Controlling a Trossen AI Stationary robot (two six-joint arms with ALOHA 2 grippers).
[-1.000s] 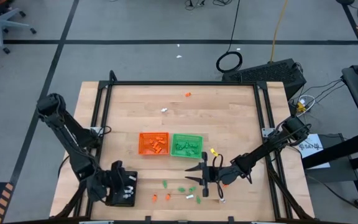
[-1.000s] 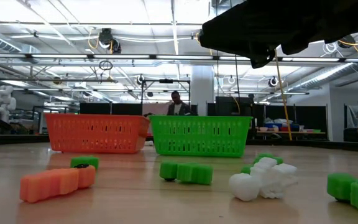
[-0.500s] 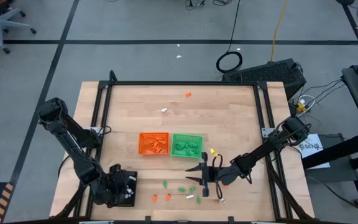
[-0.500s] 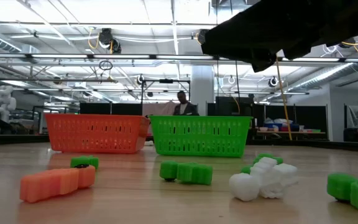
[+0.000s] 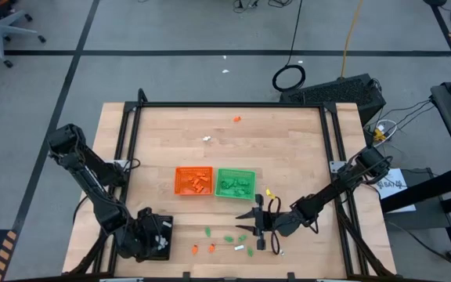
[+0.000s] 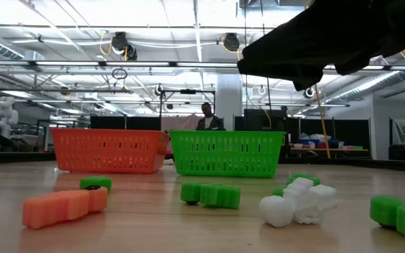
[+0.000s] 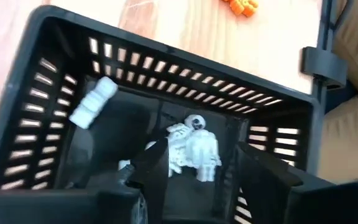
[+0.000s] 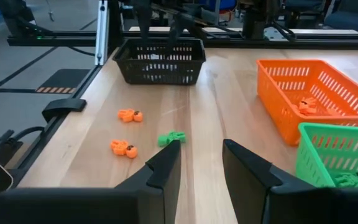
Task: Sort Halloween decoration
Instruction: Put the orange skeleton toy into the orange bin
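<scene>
Even bright overhead lighting; ceiling strip lights (image 6: 83,14) glare in low view; left wrist view blurred.

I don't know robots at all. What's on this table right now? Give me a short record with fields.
Table: wooden top
Orange tray: table middle, holds orange trinkets
Green tray: touching the orange tray's right side, holds green trinkets
Black tray: near-left corner, holds white skeleton trinkets
Loose trinkets: orange, green and white ones along the near edge; an orange one and a white one at the far side
Left gripper: over the black tray, fingers apart, empty
Right gripper: above the loose trinkets, fingers apart, empty
</scene>
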